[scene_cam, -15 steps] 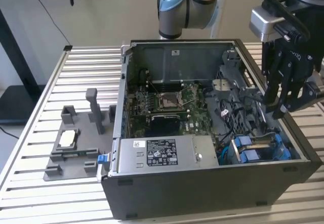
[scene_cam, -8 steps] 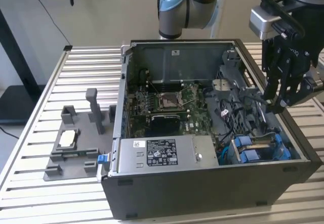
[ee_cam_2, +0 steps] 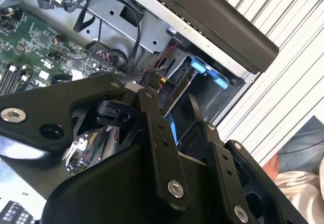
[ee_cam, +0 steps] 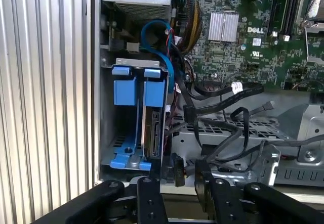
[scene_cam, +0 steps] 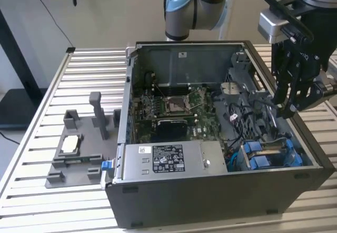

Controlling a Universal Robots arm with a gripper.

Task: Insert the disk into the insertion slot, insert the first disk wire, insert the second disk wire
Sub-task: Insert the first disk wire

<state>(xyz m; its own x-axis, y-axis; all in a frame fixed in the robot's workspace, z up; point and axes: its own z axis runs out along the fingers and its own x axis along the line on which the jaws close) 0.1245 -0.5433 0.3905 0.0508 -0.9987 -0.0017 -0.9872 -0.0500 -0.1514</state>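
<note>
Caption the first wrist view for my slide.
Disk seated in the insertion slot, with the gripper near loose black cables beside the cage.

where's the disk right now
The disk sits in the insertion slot beside a second blue carrier, in the case's corner on the exterior view's right.

An open computer case (scene_cam: 210, 204) stood on a slatted table (scene_cam: 37, 201), its green motherboard (scene_cam: 202, 99) exposed beside a long grey box (scene_cam: 205, 156); a grey fixture (scene_cam: 79, 162) held, perhaps, a chip (scene_cam: 70, 144).

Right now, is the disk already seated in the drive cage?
Yes, the first wrist view shows the disk standing inside the insertion slot, its blue frame showing.
</note>
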